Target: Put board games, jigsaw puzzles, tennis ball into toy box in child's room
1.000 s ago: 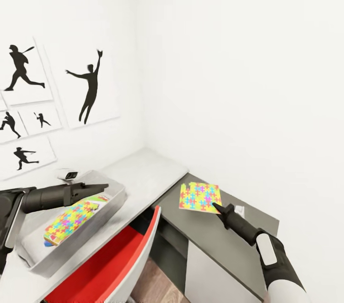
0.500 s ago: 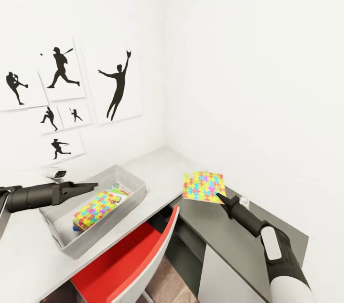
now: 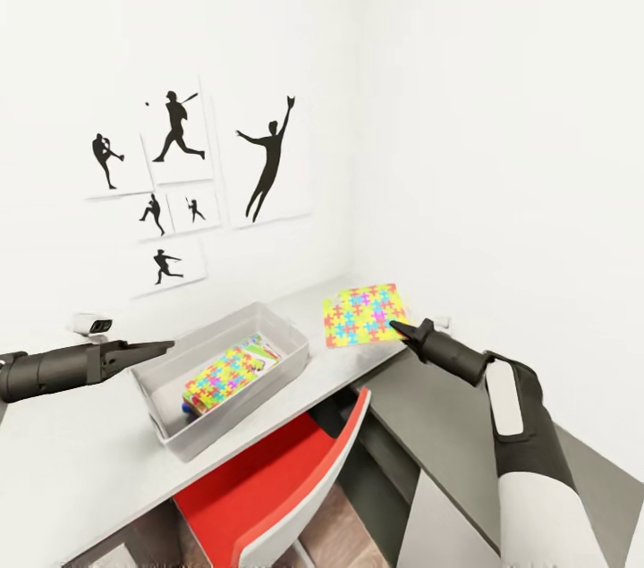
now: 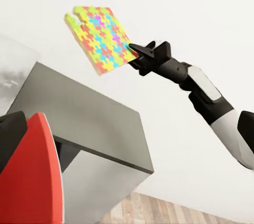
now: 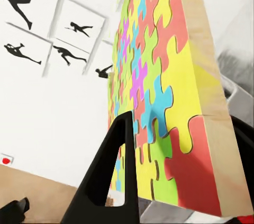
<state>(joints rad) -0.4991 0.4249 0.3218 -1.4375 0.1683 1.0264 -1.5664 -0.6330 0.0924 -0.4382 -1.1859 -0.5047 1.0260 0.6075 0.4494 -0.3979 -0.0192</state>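
My right gripper (image 3: pixel 396 328) is shut on the edge of a jigsaw puzzle (image 3: pixel 361 315), a multicoloured square held tilted in the air above the table's inner corner. In the left wrist view the same jigsaw puzzle (image 4: pixel 100 36) hangs well above the dark desk, pinched by the right gripper (image 4: pixel 133 54). The right wrist view has the jigsaw puzzle (image 5: pixel 159 91) between black fingers (image 5: pixel 114 176). The toy box (image 3: pixel 172 439) sits on the pale table (image 3: pixel 80 470), holding another jigsaw puzzle (image 3: pixel 222 378) over a board game (image 3: pixel 261 351). My left gripper (image 3: pixel 165 343) hovers open just left of the box.
A red chair (image 3: pixel 268 487) is tucked under the table below the toy box. A lower dark grey desk section (image 3: pixel 429 425) runs along the right wall. A small white device (image 3: pixel 92 324) is fixed to my left wrist, and black silhouette pictures hang on the back wall.
The camera has turned left. My right gripper has carried the jigsaw puzzle from above the dark desk toward the toy box. The left gripper kept its pose.
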